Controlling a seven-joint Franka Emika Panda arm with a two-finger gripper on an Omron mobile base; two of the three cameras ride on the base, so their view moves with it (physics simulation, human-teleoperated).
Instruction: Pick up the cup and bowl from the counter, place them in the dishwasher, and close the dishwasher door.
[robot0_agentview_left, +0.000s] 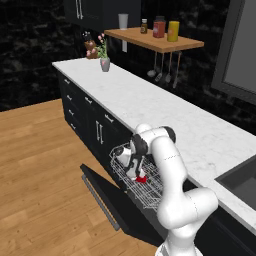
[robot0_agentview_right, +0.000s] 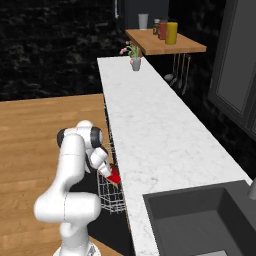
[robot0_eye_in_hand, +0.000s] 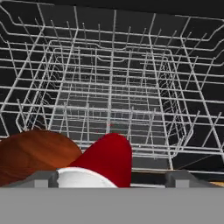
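Left to right in hand view: we see bowl (robot0_eye_in_hand: 33, 155) lying in wire rack (robot0_eye_in_hand: 109, 87), touching cup (robot0_eye_in_hand: 107, 159) beside it. Cup on its side, white rim toward camera. Gripper (robot0_eye_in_hand: 111, 178) fingers spread, one each side of cup, apparently not pinching it. Dishwasher door (robot0_agentview_left: 107, 200) hangs open below counter (robot0_agentview_left: 150, 105).
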